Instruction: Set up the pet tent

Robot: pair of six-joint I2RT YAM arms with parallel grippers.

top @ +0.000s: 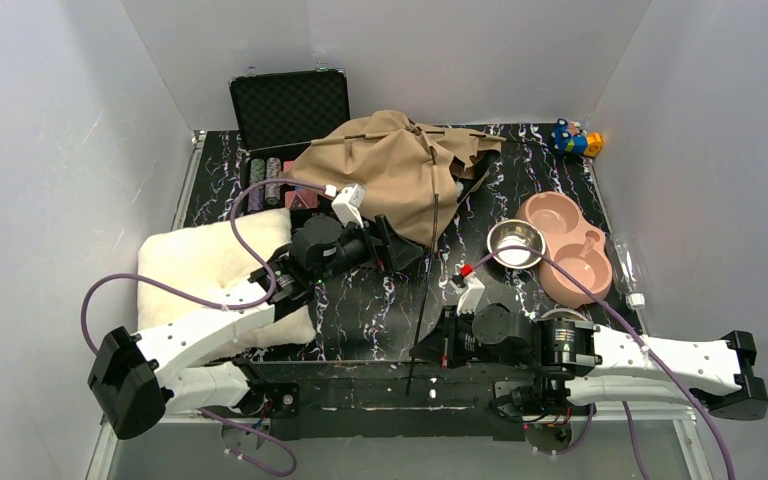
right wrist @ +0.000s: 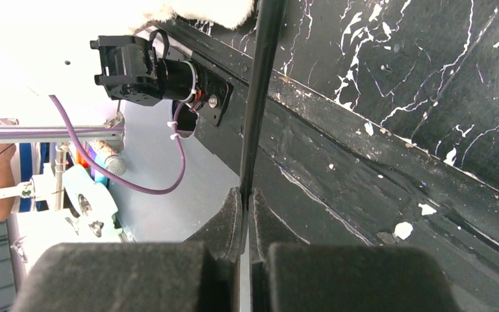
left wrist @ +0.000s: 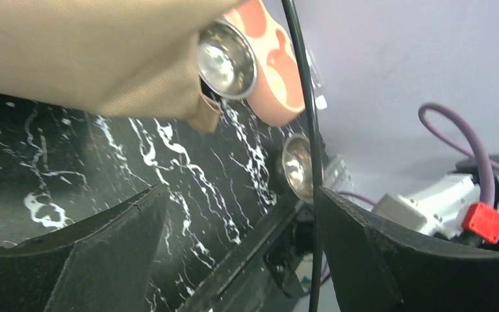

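The pet tent [top: 390,165] is not standing up. It lies in a floppy tan heap at the back of the black tabletop [top: 360,300], near the middle. One thin black pole [top: 428,260] comes out of the heap and runs a long way toward the front edge of the tabletop.

The right gripper [top: 422,350] is at the front, near the end of that pole. Its two fingers [right wrist: 230,218] are squeezed together with the pole pinched between them. The right wrist view shows the pole coming straight up out of the closed fingers.

The left gripper [top: 405,255] is farther back, just beside the tent heap. Its fingers are spread wide apart and it holds nothing. In the left wrist view the pole passes between the fingers, very close to one of them. It is hard to tell if it touches that finger. The tan cloth hangs just above.

A fluffy cream cushion [top: 200,265] lies on the left, and the left arm reaches over it. A pink double dish [top: 560,215] sits on the right with a shiny metal bowl [top: 516,242] right beside it. A black case [top: 290,105] stands open at the back left.
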